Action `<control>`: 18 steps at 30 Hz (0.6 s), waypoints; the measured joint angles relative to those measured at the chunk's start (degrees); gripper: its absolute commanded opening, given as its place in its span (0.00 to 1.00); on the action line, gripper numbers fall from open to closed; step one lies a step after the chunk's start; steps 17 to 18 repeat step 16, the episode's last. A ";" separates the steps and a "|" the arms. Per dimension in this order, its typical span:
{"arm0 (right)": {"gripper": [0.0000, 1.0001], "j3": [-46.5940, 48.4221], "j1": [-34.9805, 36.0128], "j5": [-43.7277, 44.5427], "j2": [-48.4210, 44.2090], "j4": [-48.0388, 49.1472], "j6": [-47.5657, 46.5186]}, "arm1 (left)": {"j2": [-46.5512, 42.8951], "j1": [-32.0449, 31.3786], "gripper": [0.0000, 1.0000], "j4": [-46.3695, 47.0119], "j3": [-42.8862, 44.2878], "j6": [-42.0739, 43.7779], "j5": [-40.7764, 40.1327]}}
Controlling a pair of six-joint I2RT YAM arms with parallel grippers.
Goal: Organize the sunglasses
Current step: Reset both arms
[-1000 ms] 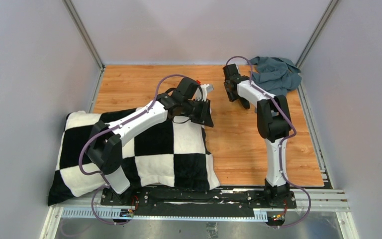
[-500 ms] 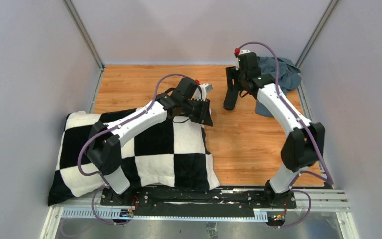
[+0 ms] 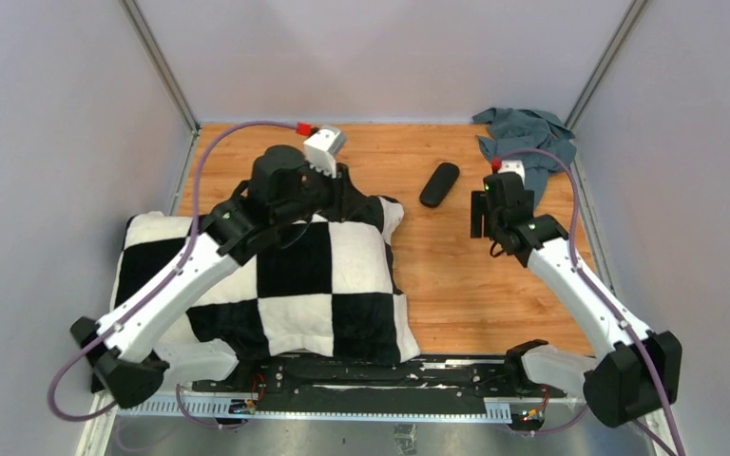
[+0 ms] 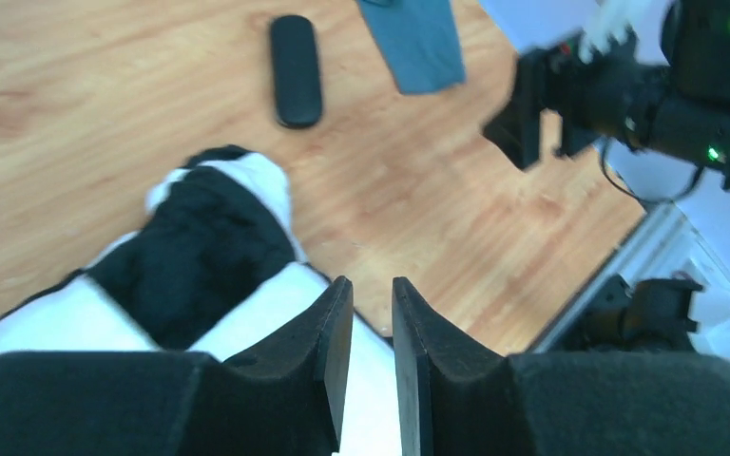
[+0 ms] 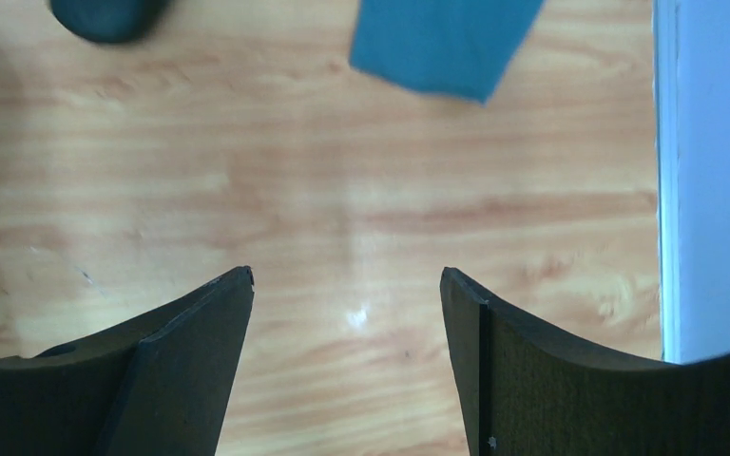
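Note:
The amber sunglasses are not in view in any frame. The black capsule case (image 3: pixel 439 183) lies closed on the wooden table, seen also in the left wrist view (image 4: pixel 296 69) and at the top edge of the right wrist view (image 5: pixel 105 14). My left gripper (image 3: pixel 342 187) hangs over the far corner of the checked pillow; in its wrist view (image 4: pixel 372 304) the jaws stand a thin gap apart with nothing between them. My right gripper (image 3: pixel 480 220) is open and empty above bare wood (image 5: pixel 347 285), to the right of the case and apart from it.
A black-and-white checked pillow (image 3: pixel 276 285) covers the near left of the table (image 4: pixel 219 218). A crumpled blue-grey cloth (image 3: pixel 528 138) lies in the far right corner (image 5: pixel 442 43). The table's right edge runs beside my right gripper (image 5: pixel 661 190).
The right gripper let go of the case, which now lies flat, and drew back toward the near right. The left arm pulled back left over the pillow.

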 measured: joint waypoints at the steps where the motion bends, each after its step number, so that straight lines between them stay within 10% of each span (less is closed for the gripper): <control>1: 0.77 -2.45 0.00 0.57 -1.90 -0.59 0.81 | -2.56 0.00 0.29 0.44 -1.42 0.46 -2.10; 18: 0.77 -16.00 0.00 6.03 -16.17 0.90 11.06 | -21.90 0.00 0.32 0.94 -22.10 0.09 -30.42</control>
